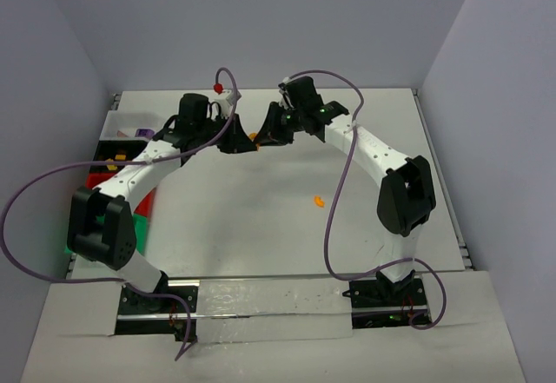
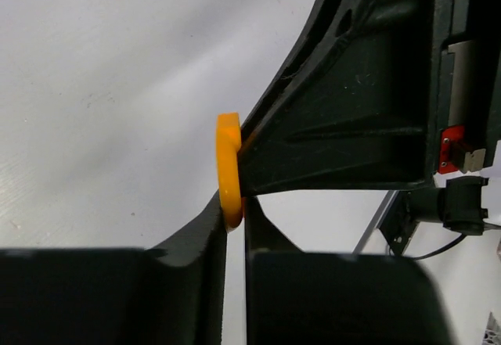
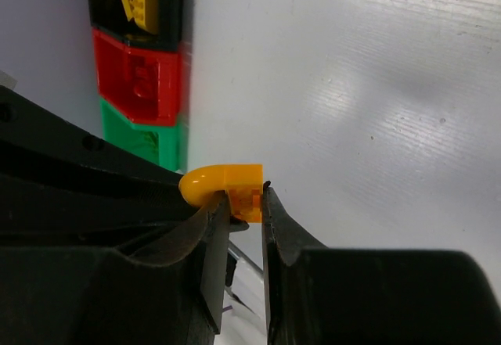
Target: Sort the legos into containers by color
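Observation:
My two grippers meet above the far middle of the table. A small orange lego (image 1: 254,137), rounded at one end, sits between them. My left gripper (image 2: 236,216) is shut on its lower edge (image 2: 228,157). My right gripper (image 3: 245,196) is shut on its square end (image 3: 223,179). In the top view the left gripper (image 1: 241,142) is just left of the right gripper (image 1: 263,135). The containers stand in a row at the left: white/clear (image 1: 122,124), black (image 1: 97,150), red (image 1: 95,179), green (image 1: 143,218). They also show in the right wrist view: black (image 3: 178,1), red (image 3: 137,75), green (image 3: 145,138).
Another orange lego (image 1: 319,200) lies on the table right of centre. A red cable fitting sits on my left arm's wrist. Yellow pieces (image 3: 139,2) lie in the black bin and a purple piece (image 1: 143,132) in the clear one. Walls close in the table's far side.

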Motion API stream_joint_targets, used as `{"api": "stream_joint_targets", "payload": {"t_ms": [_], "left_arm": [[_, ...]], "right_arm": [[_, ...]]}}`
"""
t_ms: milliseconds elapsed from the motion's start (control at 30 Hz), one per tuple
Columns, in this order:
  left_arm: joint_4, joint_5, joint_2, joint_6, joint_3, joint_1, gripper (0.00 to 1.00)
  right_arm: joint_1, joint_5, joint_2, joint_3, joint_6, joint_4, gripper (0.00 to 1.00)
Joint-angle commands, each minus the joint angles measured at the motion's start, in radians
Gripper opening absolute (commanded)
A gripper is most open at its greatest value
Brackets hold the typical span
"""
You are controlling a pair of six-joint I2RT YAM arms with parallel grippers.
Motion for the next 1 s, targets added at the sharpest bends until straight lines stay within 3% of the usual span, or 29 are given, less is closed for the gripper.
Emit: {"api": "stream_joint_targets", "payload": {"t_ms": [0,33,67,100,133,167,200,433,600,767,967], "left_arm": [[0.015,0.01,0.0,0.028,0.047,0.0,0.0],[0.003,0.009,-0.004,0.035,0.043,0.008,0.0],[-0.008,0.007,-0.008,0.04,0.04,0.018,0.0],[-0.016,0.005,-0.016,0.045,0.034,0.027,0.0],[-0.031,0.005,-0.028,0.051,0.022,0.049,0.0],[-0.051,0.007,-0.039,0.059,0.006,0.08,0.0],[-0.061,0.009,-0.048,0.066,-0.015,0.1,0.0],[-0.247,-0.002,-0.149,0.228,-0.067,0.304,0.0],[-0.468,-0.026,-0.16,0.495,0.013,0.565,0.0],[-0.566,-0.221,-0.091,0.63,0.107,0.663,0.0],[-0.587,-0.322,0.04,0.669,0.227,0.742,0.0]], "right_arm": [[0.006,-0.048,-0.008,0.01,-0.015,0.041,0.08],[0.005,-0.047,-0.007,0.011,-0.02,0.04,0.27],[0.004,-0.045,-0.008,0.011,-0.021,0.039,0.36],[0.001,-0.042,-0.012,0.009,-0.02,0.04,0.53],[-0.006,-0.037,-0.016,0.008,-0.02,0.039,0.76],[-0.013,-0.034,-0.02,0.009,-0.022,0.036,0.9],[-0.018,-0.032,-0.023,0.012,-0.029,0.033,0.95],[-0.069,0.003,-0.076,0.013,-0.189,0.01,0.97],[-0.071,0.033,-0.129,-0.014,-0.446,-0.016,1.0],[-0.071,0.087,-0.16,-0.062,-0.656,-0.051,1.0],[-0.077,0.135,-0.16,-0.107,-0.773,-0.093,1.0]]}}
